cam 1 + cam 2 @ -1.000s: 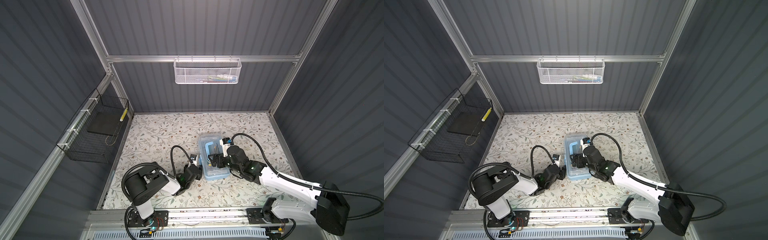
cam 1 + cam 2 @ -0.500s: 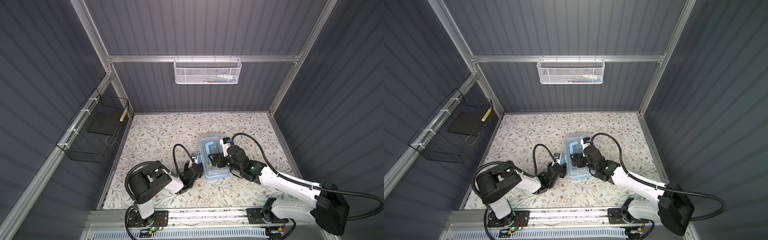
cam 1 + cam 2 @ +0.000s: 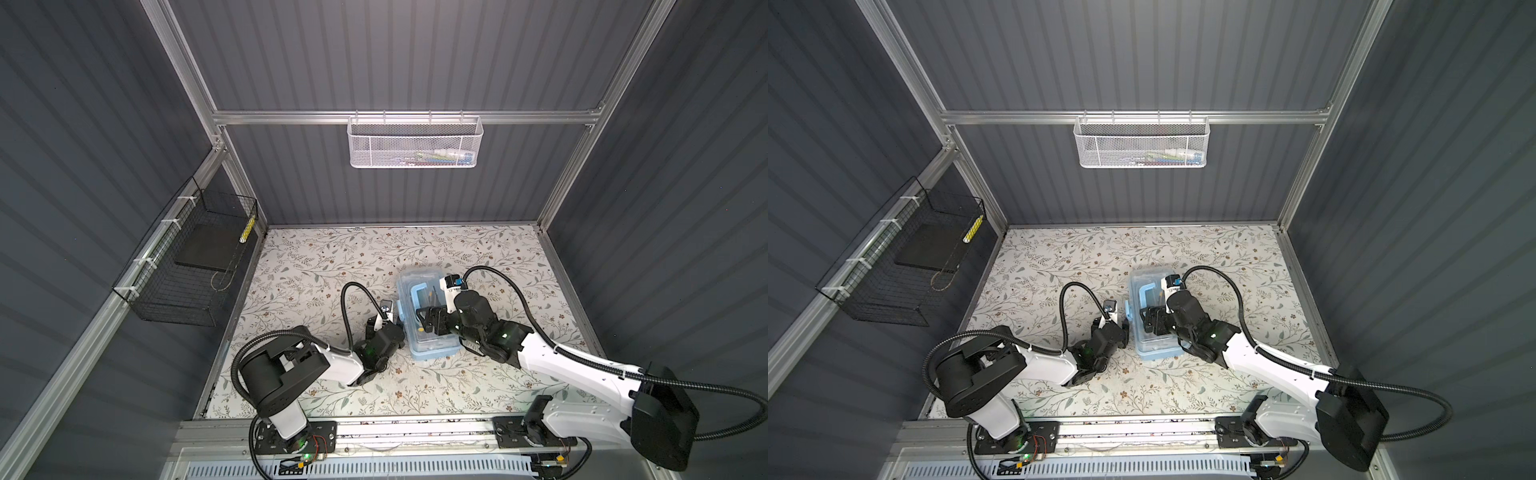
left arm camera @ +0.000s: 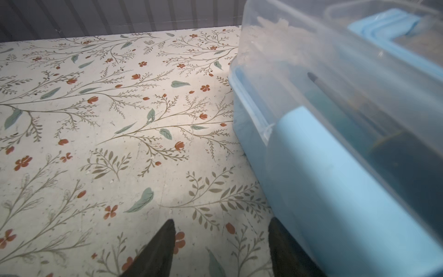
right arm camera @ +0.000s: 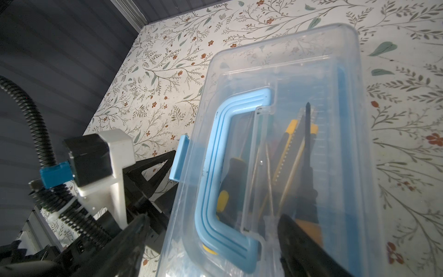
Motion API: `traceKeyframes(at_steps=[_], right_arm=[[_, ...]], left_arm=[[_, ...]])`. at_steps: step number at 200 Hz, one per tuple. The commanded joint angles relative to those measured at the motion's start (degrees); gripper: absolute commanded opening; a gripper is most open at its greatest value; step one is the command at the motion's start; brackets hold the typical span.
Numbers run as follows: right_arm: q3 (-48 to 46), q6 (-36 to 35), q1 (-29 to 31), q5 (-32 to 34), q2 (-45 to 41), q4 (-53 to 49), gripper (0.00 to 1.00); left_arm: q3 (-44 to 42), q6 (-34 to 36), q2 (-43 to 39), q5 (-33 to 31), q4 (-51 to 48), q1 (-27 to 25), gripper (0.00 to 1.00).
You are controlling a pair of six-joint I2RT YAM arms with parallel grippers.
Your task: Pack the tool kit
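The tool kit (image 3: 430, 332) (image 3: 1152, 332) is a light-blue box with a clear lid, lying on the floral mat in both top views. The lid is down and its blue handle (image 5: 223, 167) lies flat. Through the lid I see a yellow-black utility knife (image 5: 287, 148) and screwdrivers (image 5: 236, 172). My left gripper (image 4: 221, 230) (image 3: 397, 324) is open and low over the mat, one finger against the box's side below a blue latch (image 4: 335, 172). My right gripper (image 5: 213, 217) (image 3: 428, 320) hovers open over the lid, one finger above the clear plastic, the other beyond the box's long edge.
A white mesh basket (image 3: 415, 145) with small items hangs on the back wall. A black wire basket (image 3: 195, 257) hangs on the left wall. Dark ribbed walls enclose the mat (image 3: 332, 257), and an aluminium rail (image 3: 395, 432) runs along the front.
My left gripper has risen a little and edged toward the back wall along the box's left side, by the latch. The right arm and the box have stayed where they were.
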Motion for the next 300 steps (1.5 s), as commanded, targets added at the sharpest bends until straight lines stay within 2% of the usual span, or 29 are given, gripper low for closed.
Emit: traceKeyframes(at_steps=[1, 60, 140, 195, 300], right_arm=[[-0.8, 0.2, -0.2, -1.7, 1.3, -4.8, 0.84], [-1.1, 0.6, -0.2, -3.1, 2.3, -3.8, 0.84], [-2.2, 1.3, -0.2, -3.9, 1.6, -3.4, 0.84], [-2.5, 1.4, -0.2, -4.2, 1.7, -3.0, 0.84], [-2.8, 1.4, -0.2, -4.5, 2.1, -2.4, 0.84]], left_arm=[[0.8, 0.1, -3.1, -1.2, -2.3, -0.1, 0.62], [0.5, -5.0, -5.6, 3.1, -4.2, 0.0, 0.58], [0.3, -11.6, -5.2, 7.8, -0.8, 0.0, 0.54], [0.3, -12.1, -7.9, 8.0, -0.7, 0.0, 0.54], [-0.7, -13.6, -8.2, 9.6, 2.9, 0.0, 0.51]])
